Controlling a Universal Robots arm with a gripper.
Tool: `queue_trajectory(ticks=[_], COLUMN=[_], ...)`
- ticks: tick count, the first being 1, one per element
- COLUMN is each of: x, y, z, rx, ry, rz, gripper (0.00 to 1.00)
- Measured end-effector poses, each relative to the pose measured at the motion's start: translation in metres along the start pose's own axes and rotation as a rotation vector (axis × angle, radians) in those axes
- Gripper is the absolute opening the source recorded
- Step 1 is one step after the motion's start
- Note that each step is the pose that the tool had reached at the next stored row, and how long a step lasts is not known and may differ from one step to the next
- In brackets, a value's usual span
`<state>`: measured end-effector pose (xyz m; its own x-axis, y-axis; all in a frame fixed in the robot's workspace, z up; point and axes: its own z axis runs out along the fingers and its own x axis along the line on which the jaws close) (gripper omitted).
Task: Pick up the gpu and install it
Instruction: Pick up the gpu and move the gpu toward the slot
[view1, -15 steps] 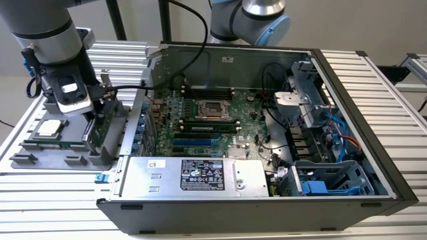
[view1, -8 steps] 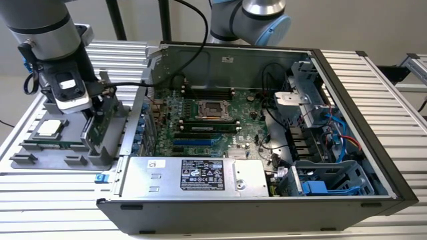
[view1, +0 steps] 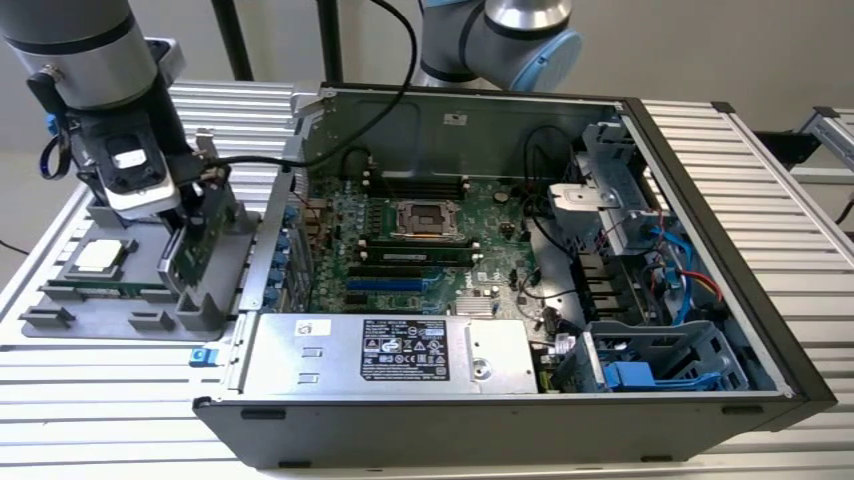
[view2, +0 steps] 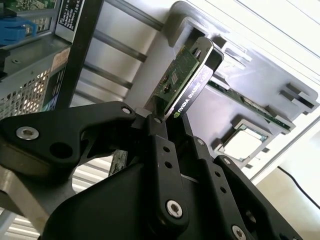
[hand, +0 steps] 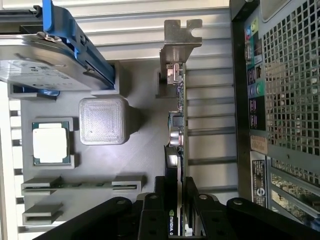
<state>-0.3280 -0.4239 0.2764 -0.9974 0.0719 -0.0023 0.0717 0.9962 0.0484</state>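
Plainly the pincer (view2: 159, 117) is clamped narrow on the upper edge of the gpu (view2: 186, 75), which stands upright at the grey holder (hand: 142, 150) beside the computer case (view1: 467, 430).

You are working in a robotics lab set up as a computer-assembly bench. Your silver jointed robot arm with pale blue caps (view1: 514, 30) rises behind a ribbed aluminium-profile table (view1: 747, 180). On it lies 1 open black desktop computer case (view1: 534, 425), its green motherboard (view1: 414, 250) exposed, and beside that a grey moulded plastic parts fixture (view1: 94, 315) cradles a square silver processor chip (view1: 100, 257) in a shaped pocket.
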Motion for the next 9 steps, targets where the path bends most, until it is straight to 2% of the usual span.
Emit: queue_trajectory(ticks=[9], x=[0.0], y=[0.0002], z=[-0.0032], rx=[0.0], ry=[-0.0001], rz=[0.0], gripper=[0.0])
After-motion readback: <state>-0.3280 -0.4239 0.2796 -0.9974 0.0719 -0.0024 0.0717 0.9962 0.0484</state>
